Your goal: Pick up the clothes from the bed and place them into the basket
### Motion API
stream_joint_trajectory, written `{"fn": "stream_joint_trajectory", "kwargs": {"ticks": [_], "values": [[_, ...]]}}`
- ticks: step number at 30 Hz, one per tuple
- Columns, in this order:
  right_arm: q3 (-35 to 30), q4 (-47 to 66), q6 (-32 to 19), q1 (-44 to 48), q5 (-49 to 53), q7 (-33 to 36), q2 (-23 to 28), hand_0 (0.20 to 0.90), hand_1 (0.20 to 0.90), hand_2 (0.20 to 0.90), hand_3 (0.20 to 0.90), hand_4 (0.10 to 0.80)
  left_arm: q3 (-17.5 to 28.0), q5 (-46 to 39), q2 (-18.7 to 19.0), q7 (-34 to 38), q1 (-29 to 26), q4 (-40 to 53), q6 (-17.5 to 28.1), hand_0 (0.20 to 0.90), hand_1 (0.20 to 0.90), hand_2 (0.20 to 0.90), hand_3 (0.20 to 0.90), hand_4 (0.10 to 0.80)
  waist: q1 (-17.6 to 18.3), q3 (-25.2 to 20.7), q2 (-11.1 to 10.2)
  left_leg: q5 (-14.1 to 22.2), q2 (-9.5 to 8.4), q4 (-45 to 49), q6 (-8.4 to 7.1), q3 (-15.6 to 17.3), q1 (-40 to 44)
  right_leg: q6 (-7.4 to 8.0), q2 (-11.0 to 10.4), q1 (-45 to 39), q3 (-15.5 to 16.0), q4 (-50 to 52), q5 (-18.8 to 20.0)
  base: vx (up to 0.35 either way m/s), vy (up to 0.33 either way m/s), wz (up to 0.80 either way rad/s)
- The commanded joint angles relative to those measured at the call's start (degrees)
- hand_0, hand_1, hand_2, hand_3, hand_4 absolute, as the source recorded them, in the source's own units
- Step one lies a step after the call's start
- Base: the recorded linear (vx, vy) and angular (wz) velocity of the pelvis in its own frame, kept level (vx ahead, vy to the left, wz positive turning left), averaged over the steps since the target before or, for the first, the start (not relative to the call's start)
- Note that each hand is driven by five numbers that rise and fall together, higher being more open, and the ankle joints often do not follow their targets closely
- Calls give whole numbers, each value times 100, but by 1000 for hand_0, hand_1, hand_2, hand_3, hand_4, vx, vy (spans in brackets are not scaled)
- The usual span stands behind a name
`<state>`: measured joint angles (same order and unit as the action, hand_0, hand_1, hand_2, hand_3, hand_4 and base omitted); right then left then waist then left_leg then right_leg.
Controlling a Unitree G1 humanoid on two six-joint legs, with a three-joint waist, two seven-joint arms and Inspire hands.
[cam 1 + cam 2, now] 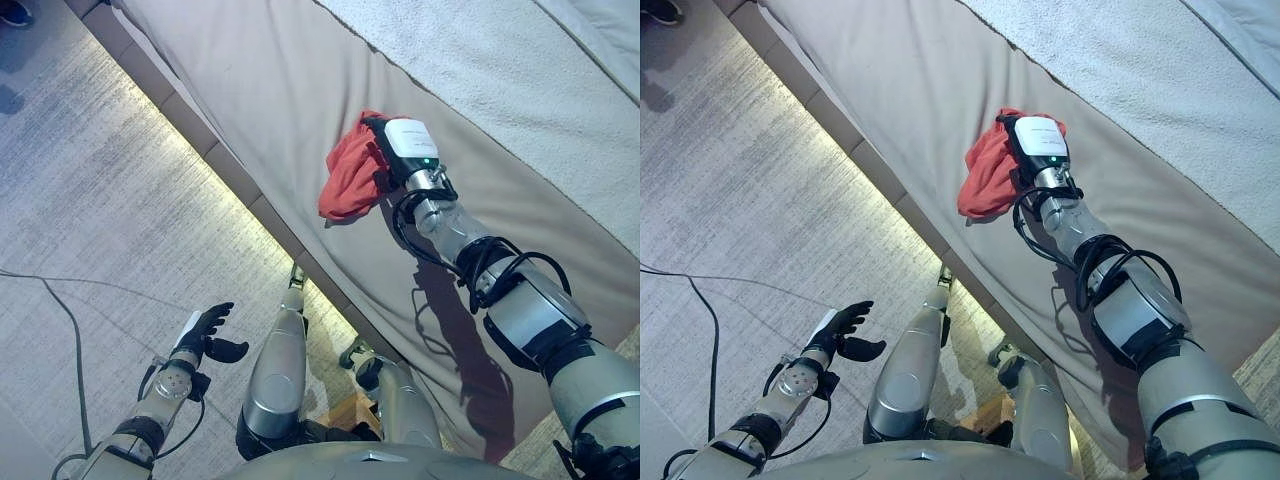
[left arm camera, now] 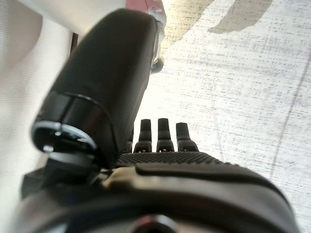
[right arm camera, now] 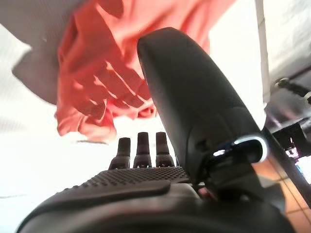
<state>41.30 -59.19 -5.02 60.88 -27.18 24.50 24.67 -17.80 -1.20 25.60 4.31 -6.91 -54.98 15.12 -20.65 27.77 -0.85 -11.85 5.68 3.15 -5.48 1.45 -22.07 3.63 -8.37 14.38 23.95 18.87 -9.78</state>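
A red cloth (image 1: 350, 172) lies bunched on the bed (image 1: 260, 90), near its floor-side edge. The right robot hand (image 1: 385, 160) rests against the cloth, fingers straight, not yet closed. To grasp well, curl fingers deep into the folds before lifting. The left robot hand (image 1: 210, 330) hangs spread, away from the bed, over the floor (image 1: 90, 200). No basket is in view

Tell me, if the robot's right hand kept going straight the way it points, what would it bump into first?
Most likely the red cloth. The right hand points at it on the bed, and the right wrist view shows it just past the fingers. Whether they already touch is unclear.
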Motion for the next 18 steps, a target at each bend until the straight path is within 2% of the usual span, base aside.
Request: {"fn": "stream_joint_trajectory", "kwargs": {"ticks": [1,5,14,15,16,17,18], "values": [[126,160,356,862,-79,-135,365,900,900,900,900,800,-206,-337,235,8,87,265,80,900,900,900,900,800,-55,136,126,957,-190,987,116,-119,-476,-36,-22,433,-58,-96,678,-29,-3,-3],[234,-191,720,1046,69,-407,335,900,900,900,900,800,-185,-561,299,-45,98,494,182,900,900,900,900,800,-74,200,227,907,-178,990,136,-138,-755,-57,-44,756,-71,28,657,-64,-1,-1],[291,-447,709,1258,328,-983,443,900,900,900,900,800,-299,-894,416,-10,264,1201,60,900,900,900,900,800,-54,202,431,853,-221,1073,140,-174,-1158,-116,-144,1274,-113,360,525,-61,42,-3],[295,-427,680,1250,349,-937,468,844,844,844,834,734,-293,-916,434,-6,290,1260,61,900,900,900,900,800,-45,202,440,847,-221,1061,137,-174,-1157,-117,-138,1283,-128,358,520,-40,31,-3],[287,-416,665,1245,394,-818,483,427,427,427,348,248,-291,-936,443,6,306,1298,46,900,900,900,900,800,-38,202,447,841,-217,1054,129,-170,-1156,-115,-137,1284,-134,355,517,-37,26,-3],[259,-417,665,1247,415,-762,485,300,300,300,200,100,-291,-949,448,21,321,1325,31,900,900,900,900,800,-34,202,454,836,-215,1046,121,-166,-1150,-116,-136,1278,-135,351,513,-32,23,-3],[201,-426,665,1257,428,-679,480,300,300,300,200,100,-289,-947,445,46,334,1351,18,900,900,900,900,800,-27,202,467,830,-209,1023,112,-158,-1130,-116,-131,1261,-139,336,507,-29,19,-3]]}}
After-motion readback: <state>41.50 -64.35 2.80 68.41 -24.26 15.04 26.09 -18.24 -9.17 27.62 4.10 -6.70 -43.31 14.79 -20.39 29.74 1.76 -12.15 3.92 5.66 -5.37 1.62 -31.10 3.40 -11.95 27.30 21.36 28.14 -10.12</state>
